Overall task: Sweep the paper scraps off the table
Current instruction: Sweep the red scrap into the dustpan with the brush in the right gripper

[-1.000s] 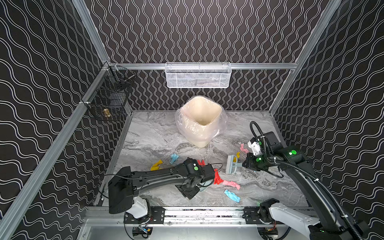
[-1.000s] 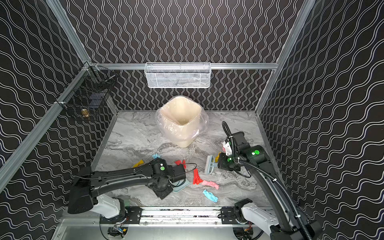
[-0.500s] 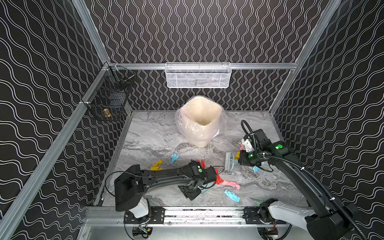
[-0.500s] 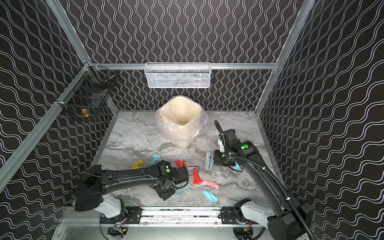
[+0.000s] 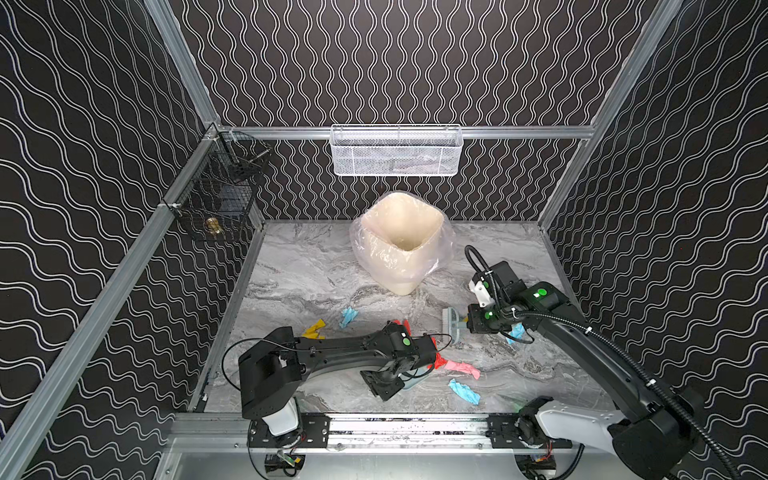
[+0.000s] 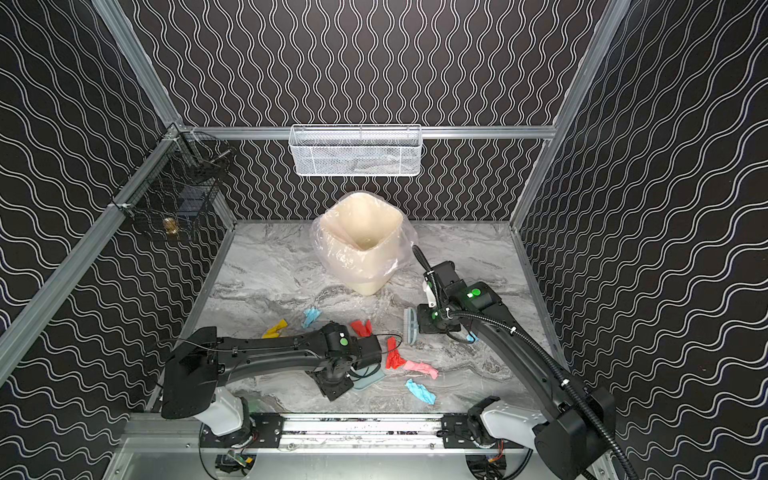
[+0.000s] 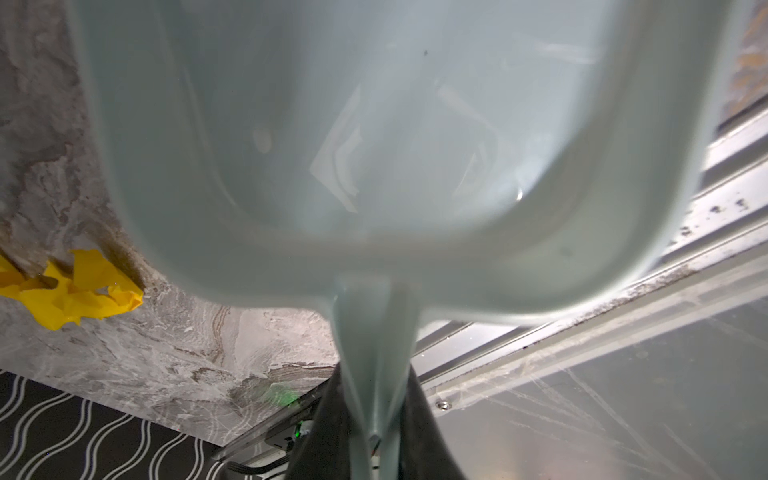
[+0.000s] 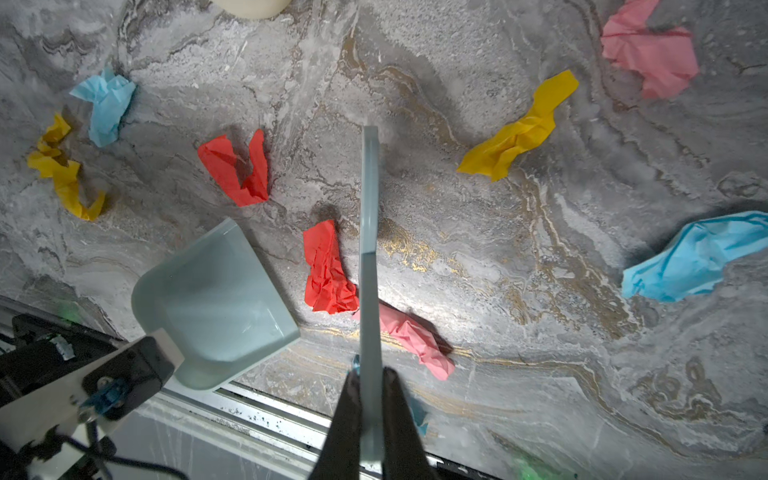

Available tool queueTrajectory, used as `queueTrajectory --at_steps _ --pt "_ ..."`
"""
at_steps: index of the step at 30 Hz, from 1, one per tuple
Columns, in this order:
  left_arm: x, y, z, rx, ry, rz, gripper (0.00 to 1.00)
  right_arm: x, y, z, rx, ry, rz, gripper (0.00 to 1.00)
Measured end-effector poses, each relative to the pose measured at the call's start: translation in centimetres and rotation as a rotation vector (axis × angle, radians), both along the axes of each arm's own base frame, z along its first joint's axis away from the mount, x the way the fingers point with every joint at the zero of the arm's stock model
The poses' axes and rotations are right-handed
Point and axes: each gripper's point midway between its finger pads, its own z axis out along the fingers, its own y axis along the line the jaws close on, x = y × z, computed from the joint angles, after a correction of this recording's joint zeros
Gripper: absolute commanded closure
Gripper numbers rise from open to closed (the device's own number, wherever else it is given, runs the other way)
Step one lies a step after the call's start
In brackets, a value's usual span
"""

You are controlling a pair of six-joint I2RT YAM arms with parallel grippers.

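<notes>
Right tool (image 8: 370, 376) pinching brush (image 8: 369, 208), crumpled paper scraps (image 8: 328, 270)

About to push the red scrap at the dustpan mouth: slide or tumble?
The red scrap looks like thin crumpled paper, so probably very light and likelier to tumble or skip than slide. Its loose folds should squash softly under the brush. It lies near the dustpan mouth, so a short, gentle stroke probably suffices.

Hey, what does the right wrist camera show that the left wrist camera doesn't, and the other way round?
Right wrist only: the brush in the right gripper, plus red scraps, pink scraps and blue scraps. Left wrist only: a strip of wavy wall. Both: the dustpan, the marble table, a yellow scrap.
</notes>
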Motion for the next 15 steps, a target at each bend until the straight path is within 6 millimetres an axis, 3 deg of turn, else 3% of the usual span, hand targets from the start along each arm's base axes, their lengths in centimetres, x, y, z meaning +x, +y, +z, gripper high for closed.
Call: queueTrajectory --at_steps 15 --pt "0.2 -0.6 -0.6 -0.007 0.011 -0.058 0.99 -2.3 0.9 -1.1 -0.037 0.087 0.073 1.0"
